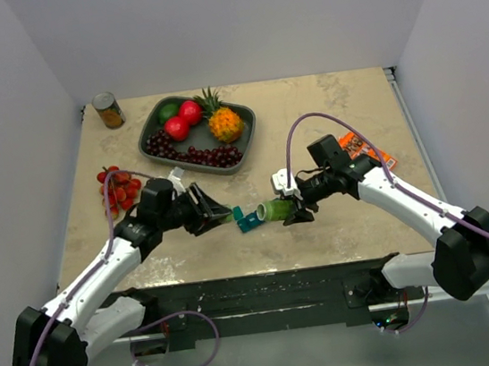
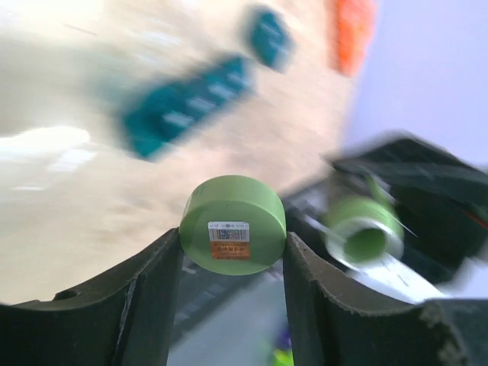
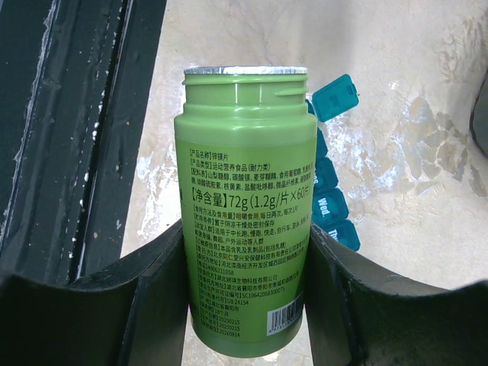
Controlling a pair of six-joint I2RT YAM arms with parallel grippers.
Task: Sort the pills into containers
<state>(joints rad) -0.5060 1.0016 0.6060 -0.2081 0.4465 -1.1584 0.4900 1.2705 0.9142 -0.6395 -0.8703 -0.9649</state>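
My left hand (image 2: 232,255) grips the green cap (image 2: 232,217); my right hand (image 3: 248,255) clamps the uncapped bottle (image 3: 244,160), its mouth toward the containers (image 1: 249,219), presumably for pouring.

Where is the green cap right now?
The green cap is gripped in the left end effector, near the middle of the top view, left of the bottle.

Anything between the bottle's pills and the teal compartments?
Possibly: the green plastic bottle shows a silvery rim, maybe a foil seal. On the teal plastic compartment strip, one lid stands open; the rest look shut.
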